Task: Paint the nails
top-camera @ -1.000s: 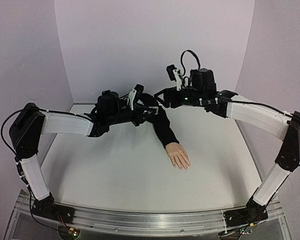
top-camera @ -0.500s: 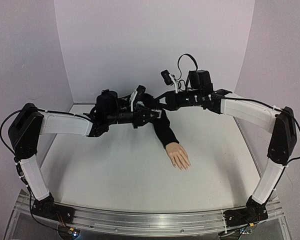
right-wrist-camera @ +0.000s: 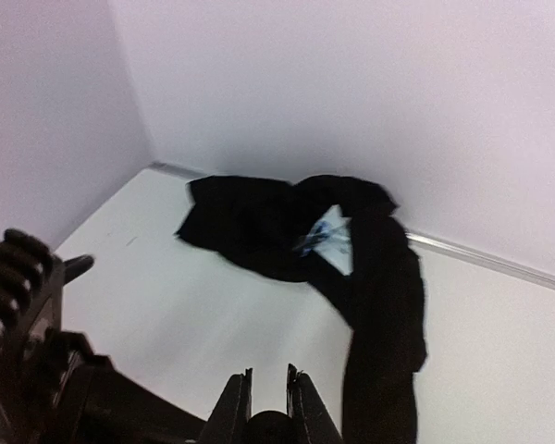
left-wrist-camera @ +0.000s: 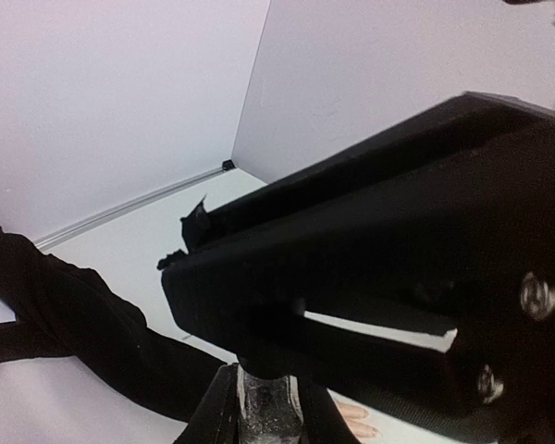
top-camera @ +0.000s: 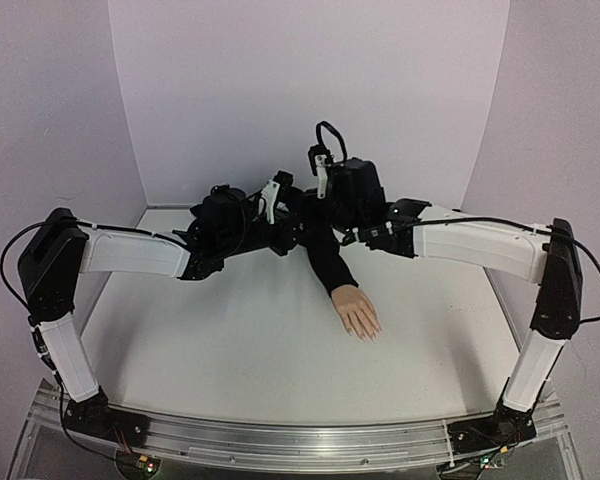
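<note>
The skin-coloured mannequin hand (top-camera: 356, 310) lies palm down mid-table, its black sleeve (top-camera: 328, 262) running back towards the wall. The nails (top-camera: 366, 335) are small pale tips facing the near edge. In front of the sleeve's back part both grippers meet above the table. My left gripper (left-wrist-camera: 266, 388) is shut on a small clear glittery bottle (left-wrist-camera: 268, 414), held upright. The right gripper (right-wrist-camera: 269, 375) comes down on the bottle from above and is shut on its round black cap (right-wrist-camera: 270, 429). Its black body (left-wrist-camera: 398, 277) fills most of the left wrist view. Two mannequin fingertips (left-wrist-camera: 356, 418) show beside the bottle.
The loose end of the black sleeve (right-wrist-camera: 259, 222) lies bunched near the back wall, with a bit of white and blue paper (right-wrist-camera: 326, 233) in its folds. Pale walls close the table at the back and both sides. The left arm's links (right-wrist-camera: 23, 305) are at the lower left of the right wrist view.
My right arm has swung left and down from beside the left gripper onto the bottle's top, and its jaws have closed. The left arm and the mannequin hand have hardly moved.
</note>
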`<state>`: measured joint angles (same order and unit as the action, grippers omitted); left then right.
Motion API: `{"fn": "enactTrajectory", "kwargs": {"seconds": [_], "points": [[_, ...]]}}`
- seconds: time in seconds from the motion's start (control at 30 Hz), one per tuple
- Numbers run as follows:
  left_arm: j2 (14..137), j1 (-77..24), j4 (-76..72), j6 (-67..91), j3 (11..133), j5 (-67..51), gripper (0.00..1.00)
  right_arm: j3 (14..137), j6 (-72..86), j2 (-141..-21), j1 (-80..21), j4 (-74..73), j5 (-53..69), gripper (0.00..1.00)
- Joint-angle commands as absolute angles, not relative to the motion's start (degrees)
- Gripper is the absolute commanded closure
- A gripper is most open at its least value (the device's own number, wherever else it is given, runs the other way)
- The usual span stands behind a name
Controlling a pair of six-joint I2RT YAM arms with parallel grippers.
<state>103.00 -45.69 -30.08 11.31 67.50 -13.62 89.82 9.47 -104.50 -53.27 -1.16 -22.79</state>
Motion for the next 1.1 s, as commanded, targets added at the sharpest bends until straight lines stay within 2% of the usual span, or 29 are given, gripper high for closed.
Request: {"fn": "enactTrajectory", "kwargs": {"seconds": [0.0, 0.07, 0.1, 0.2, 0.27, 0.3, 0.37, 0.43, 0.57, 0.7, 0.8, 0.87, 0.93, 1.03, 1.07], "points": [[100.8, -43.5, -31.3, 11.4, 71.0, 3.2, 1.0, 96.1, 11.5, -106.3, -57.5, -7.0, -40.6, 1.0], [99.7, -43.7, -31.8, 10.7, 69.3, 1.5, 1.0, 96.3, 10.4, -105.6, -57.3, -6.9, -35.4, 1.0], [98.8, -43.7, -32.5, 10.3, 68.0, -0.2, 1.0, 96.3, 9.3, -104.9, -57.0, -6.9, -31.1, 0.96], [96.1, -43.7, -34.6, 8.8, 63.7, -7.8, 1.0, 94.2, 8.0, -101.3, -54.3, -6.9, -15.9, 0.66], [94.7, -43.7, -35.1, 7.7, 61.6, -12.9, 1.0, 92.3, 8.6, -98.6, -50.7, -6.9, 0.0, 0.49], [94.1, -43.7, -35.2, 7.6, 60.7, -15.4, 1.0, 91.8, 8.7, -97.9, -48.7, -6.8, 9.0, 0.43], [93.5, -43.7, -35.1, 7.8, 59.9, -19.2, 1.0, 91.6, 7.2, -97.5, -45.7, -6.8, 23.0, 0.39], [93.2, -43.7, -35.4, 8.7, 59.4, -22.3, 1.0, 91.6, 5.9, -97.7, -43.7, -6.9, 30.3, 0.38], [92.5, -43.7, -36.3, 9.6, 58.7, -26.0, 1.0, 92.6, 6.3, -99.2, -40.5, -6.9, 40.8, 0.41], [92.7, -43.7, -35.8, 9.7, 59.7, -28.3, 1.0, 94.3, 6.0, -101.1, -39.8, -7.1, 45.5, 0.61], [93.1, -43.7, -35.0, 9.5, 60.7, -29.3, 1.0, 95.2, 6.2, -102.3, -39.9, -7.2, 48.3, 0.67], [93.3, -43.7, -34.6, 9.4, 61.0, -29.6, 1.0, 95.2, 6.3, -102.8, -39.9, -7.3, 48.4, 0.75], [93.4, -43.7, -34.5, 9.3, 61.3, -29.9, 1.0, 94.8, 6.1, -103.0, -39.9, -7.4, 48.0, 0.75], [93.5, -43.7, -34.2, 9.2, 61.7, -30.4, 1.0, 93.6, 5.4, -102.6, -39.8, -7.4, 46.2, 0.64], [93.4, -43.7, -34.1, 9.2, 61.9, -30.5, 1.0, 93.3, 5.2, -102.5, -39.8, -7.4, 45.9, 0.64]]}}
